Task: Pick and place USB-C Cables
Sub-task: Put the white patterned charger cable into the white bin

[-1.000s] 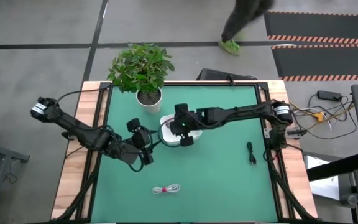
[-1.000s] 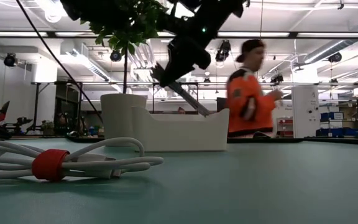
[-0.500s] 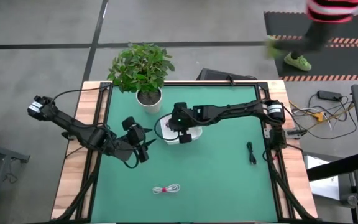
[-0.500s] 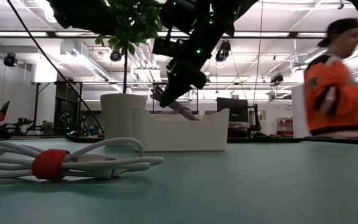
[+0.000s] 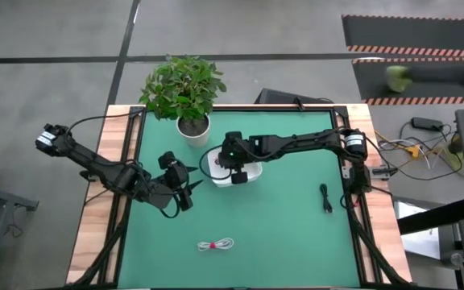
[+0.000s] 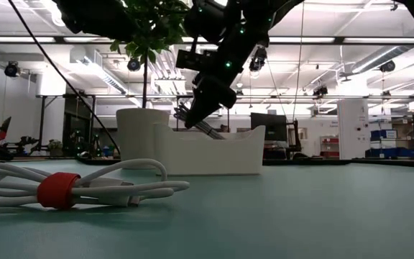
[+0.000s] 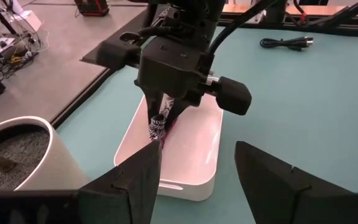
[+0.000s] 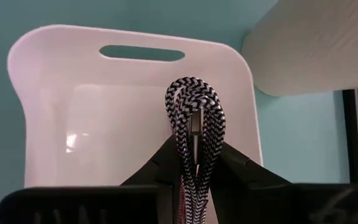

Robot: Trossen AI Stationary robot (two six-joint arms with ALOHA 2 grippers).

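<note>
USB-C cables are the things to move, and one braided cable bundle [image 8: 193, 134], woven black and white with a trace of dark red, is pinched in the right gripper [image 5: 234, 163].

High view: the right gripper reaches across the green desk [image 5: 296, 225] and hangs over a white tray [image 5: 250, 174] that sits near a potted plant [image 5: 183, 90]. The left gripper [image 5: 185, 189] waits just beside the tray. A white cable with a red tie [image 5: 216, 244] lies toward the near edge of the desk, well apart from the tray. A black cable [image 5: 326, 197] lies toward the right side.

Low view: the right gripper [image 6: 196, 119] tilts down from above, its tip at the tray's [image 6: 207, 151] rim. The white cable [image 6: 56, 188] lies close in front.

Left wrist view: the left arm's own jaws stand apart and empty, aimed at the tray [image 7: 174, 152]. The right gripper [image 7: 159, 129] holds the bundle [image 7: 156, 129] at about the height of the tray's rim.

Right wrist view: the right jaws are clenched on the looped bundle, with the tray's [image 8: 55, 81] bare floor behind it.

Judged from this, the placing step is in hand. The next move calls for lowering slightly and releasing the jaws so the bundle falls inside the walls.
</note>
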